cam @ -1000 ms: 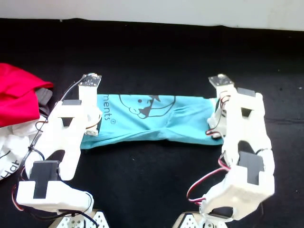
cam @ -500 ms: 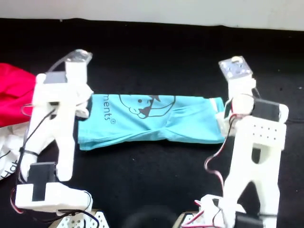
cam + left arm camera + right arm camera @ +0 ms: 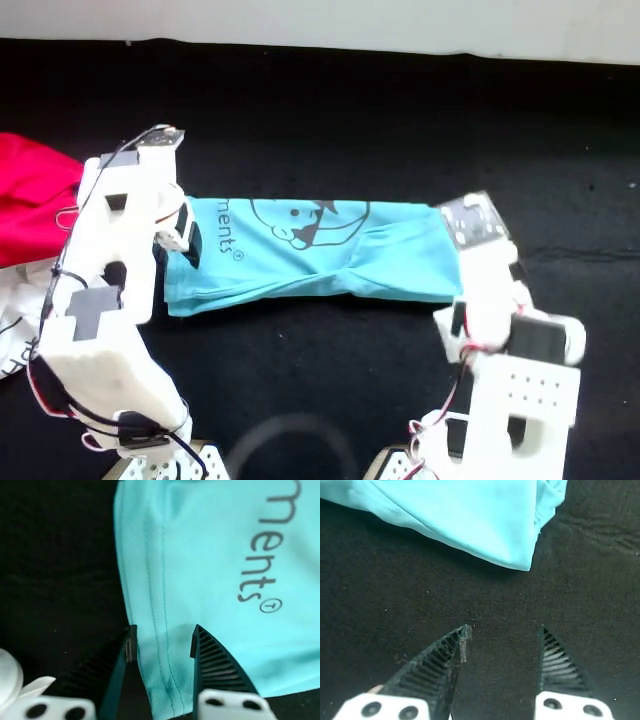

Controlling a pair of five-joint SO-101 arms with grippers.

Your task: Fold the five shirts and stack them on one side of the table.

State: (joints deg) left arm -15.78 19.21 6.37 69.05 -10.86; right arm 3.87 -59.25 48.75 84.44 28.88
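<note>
Left wrist view: teal shirt (image 3: 210, 580) edge between left jaws; right jaws nearby.

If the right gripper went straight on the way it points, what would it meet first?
Probably the bare black table: the right gripper, open, aims just short of a corner of the teal shirt. Depth is unclear; a shallower path could reach that corner.
</note>
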